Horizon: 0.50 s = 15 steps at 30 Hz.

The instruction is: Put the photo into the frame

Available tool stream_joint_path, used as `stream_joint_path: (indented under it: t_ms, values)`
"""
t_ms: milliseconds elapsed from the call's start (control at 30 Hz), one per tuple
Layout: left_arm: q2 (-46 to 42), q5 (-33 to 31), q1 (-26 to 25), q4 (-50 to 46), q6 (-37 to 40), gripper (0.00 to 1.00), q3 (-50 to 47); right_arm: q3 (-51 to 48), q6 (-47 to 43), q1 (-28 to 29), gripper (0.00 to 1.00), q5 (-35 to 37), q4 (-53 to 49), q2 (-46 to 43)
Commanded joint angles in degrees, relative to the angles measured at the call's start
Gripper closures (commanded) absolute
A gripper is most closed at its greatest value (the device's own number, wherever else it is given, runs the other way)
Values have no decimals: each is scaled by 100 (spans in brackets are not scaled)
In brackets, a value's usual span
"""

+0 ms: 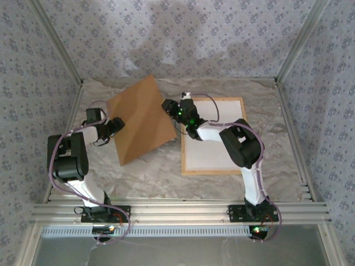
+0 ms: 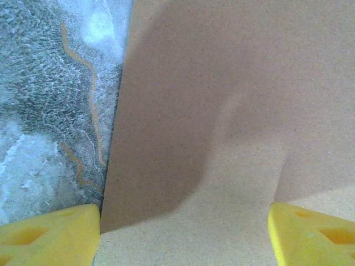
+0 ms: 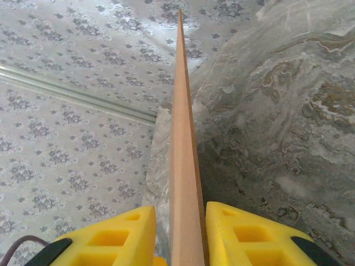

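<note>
Lab rig enclosure: aluminium rails (image 1: 183, 210), wallpapered walls (image 1: 194, 33).

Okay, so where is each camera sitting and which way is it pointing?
Top external: above and behind the bases, looking down on table, frame and tilted backing board; both arms show, left tool and right tool.
Left wrist: on the left arm, facing the backing board's broad face; its yellow fingers show, wide apart.
Right wrist: on the right arm, looking along the backing board's thin edge toward the wall; its fingers flank that edge.
Shared: all see the backing board.
</note>
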Motion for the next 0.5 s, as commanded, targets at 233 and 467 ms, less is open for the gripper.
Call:
stream_joint_path:
  t_ms: [233,467]
  values:
    - [179,1466,-345,957,-781,21,-521,-374,-219,302,69,-538,394,-381]
    - [45,1374,-756,1151,-962,21,-700,-805,-219,212,70,-177,330,-712]
